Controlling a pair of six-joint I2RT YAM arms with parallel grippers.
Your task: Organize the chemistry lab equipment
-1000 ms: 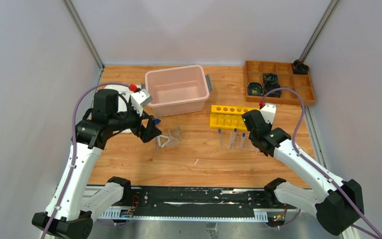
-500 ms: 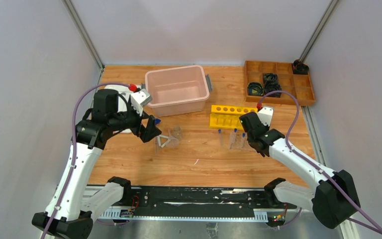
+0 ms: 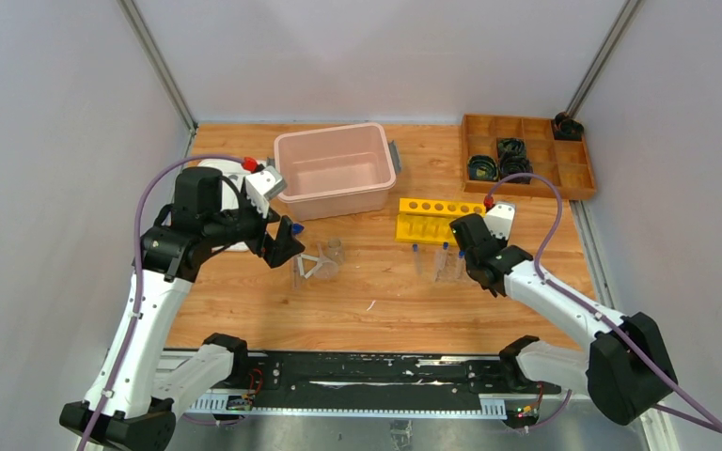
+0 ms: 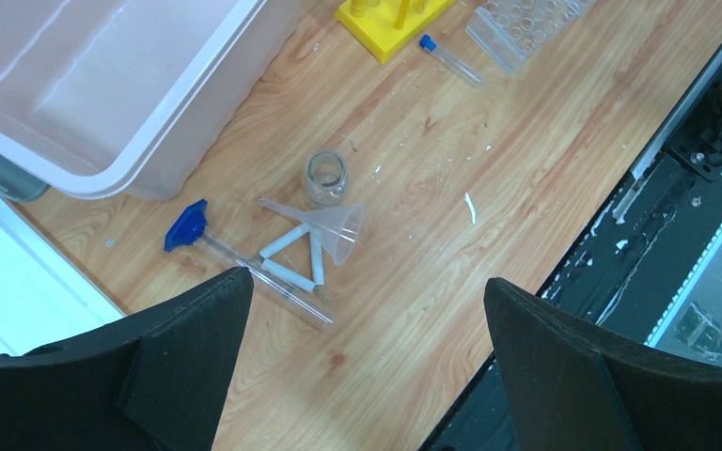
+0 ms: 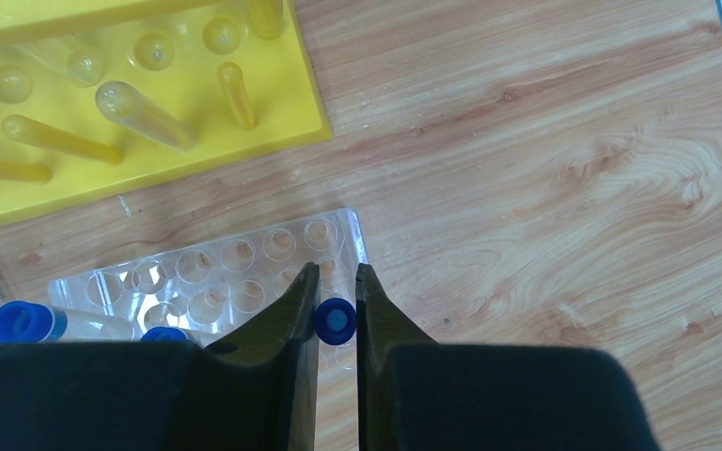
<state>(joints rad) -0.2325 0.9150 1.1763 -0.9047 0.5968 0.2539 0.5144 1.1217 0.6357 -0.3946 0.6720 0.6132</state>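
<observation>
The right pincer (image 5: 336, 274) is narrowed onto a small blue-capped tube (image 5: 336, 320), which is held upright with its cap seen from above, at the end row of the clear rack (image 5: 207, 272); whether its tip is already seated in a hole cannot be told. For this step to be done well, the tube should be kept vertical, centred over one hole and lowered straight. The grip should be released only once the tube is borne by the rack, so that the light rack is not dragged. Just beyond lies the yellow six-hole tube rack (image 5: 150, 122). The left pincer (image 4: 367, 287) is spread wide and empty above the funnel (image 4: 338, 233), small beaker (image 4: 325, 177) and thin rod (image 4: 216, 249) on the tabletop (image 4: 451, 141)
</observation>
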